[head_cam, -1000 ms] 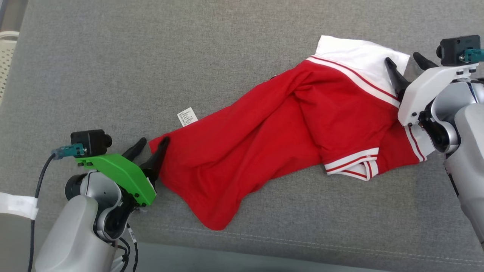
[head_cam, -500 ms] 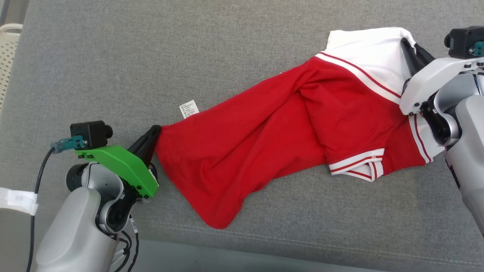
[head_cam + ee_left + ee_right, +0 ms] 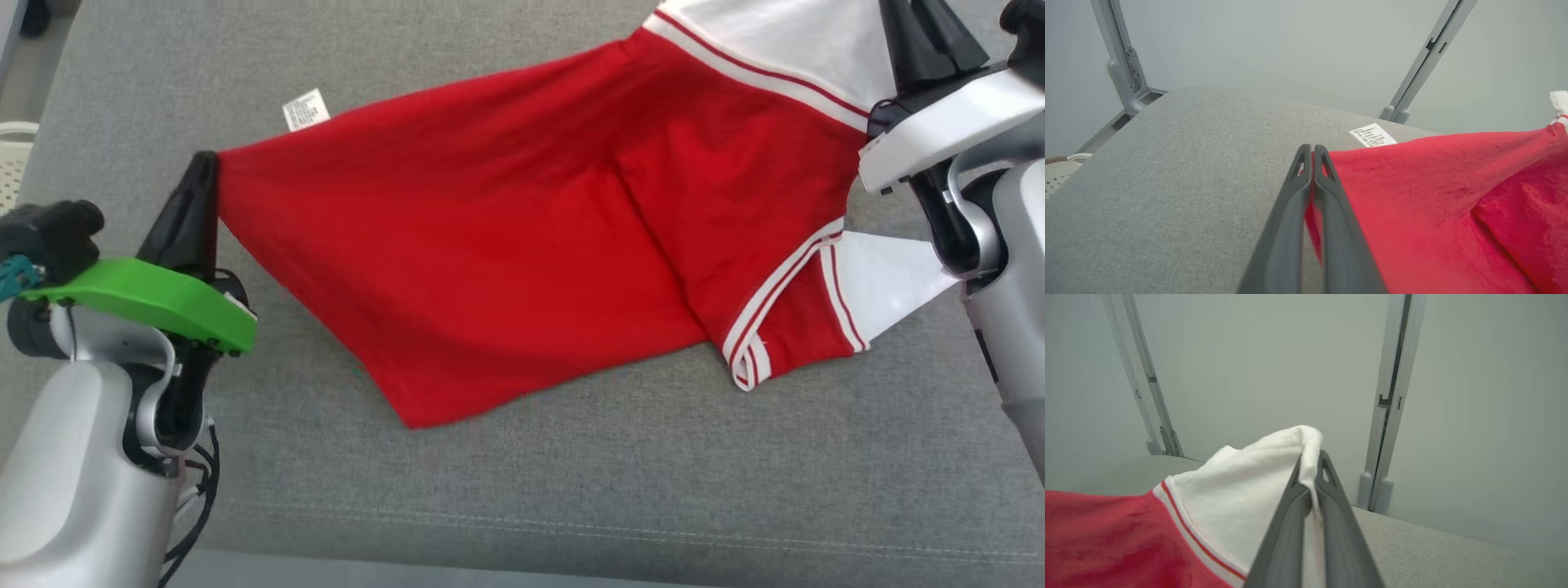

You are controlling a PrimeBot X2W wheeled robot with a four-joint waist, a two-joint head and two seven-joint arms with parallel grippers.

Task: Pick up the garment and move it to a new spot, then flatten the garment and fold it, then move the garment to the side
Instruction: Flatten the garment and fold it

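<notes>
Item under inspection: one short-sleeved shirt of red knit cloth with white panel and red-and-white striped trim (image 3: 506, 245). It spans the head view from centre left to upper right, drawn out between two grippers. The top edge runs nearly straight. The body shows shallow creases and hangs to a point at lower centre; whether that point touches the grey woven-fabric surface (image 3: 571, 490) cannot be told. One striped sleeve cuff (image 3: 763, 339) lies at centre right. One white printed care label (image 3: 304, 109) sticks out at the upper left edge of the shirt.

Left gripper (image 3: 202, 166): jaws pressed together on the red hem corner, centre left. Right gripper (image 3: 1312, 461): jaws pressed together on a fold of the white panel, upper right of the head view.

Edges and room: bare surface lies across the lower part of the frame and at upper left. A stitched seam (image 3: 653, 535) runs along the near edge. One white perforated basket (image 3: 12, 159) sits off the left edge.
</notes>
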